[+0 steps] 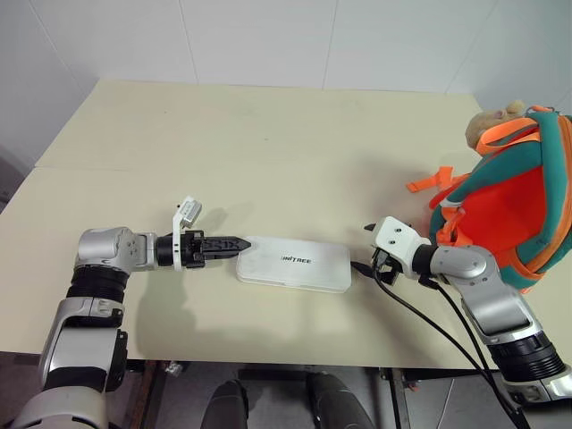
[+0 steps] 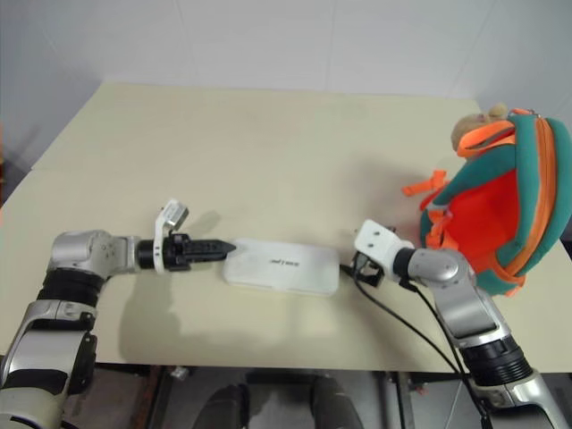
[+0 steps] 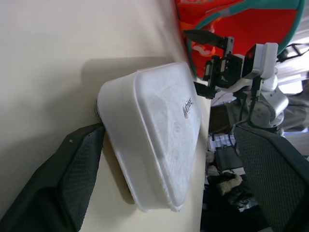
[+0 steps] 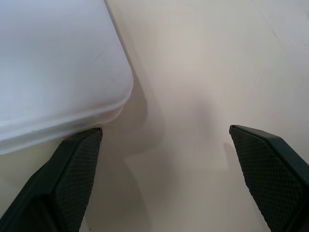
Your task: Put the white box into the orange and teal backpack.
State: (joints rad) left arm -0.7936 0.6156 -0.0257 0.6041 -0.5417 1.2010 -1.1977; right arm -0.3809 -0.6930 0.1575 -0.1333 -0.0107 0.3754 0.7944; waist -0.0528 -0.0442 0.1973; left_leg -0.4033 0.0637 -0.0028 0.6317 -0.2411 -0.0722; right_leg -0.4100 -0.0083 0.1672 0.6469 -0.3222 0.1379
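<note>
White box (image 1: 293, 264) flat on cream table (image 1: 268, 134); white wall (image 1: 268, 36) behind.

The white box (image 1: 293, 264) lies flat on the table (image 1: 268, 143) near its front edge, between the left gripper (image 1: 239, 242) at its left end and the right gripper (image 1: 365, 268) at its right end. The orange and teal backpack (image 1: 509, 210) stands at the table's right edge, behind the right arm.

A pale cream rectangular table (image 1: 223, 134) carries a flat white plastic box (image 1: 293, 264) and an orange-and-teal fabric backpack (image 1: 514, 201).
</note>
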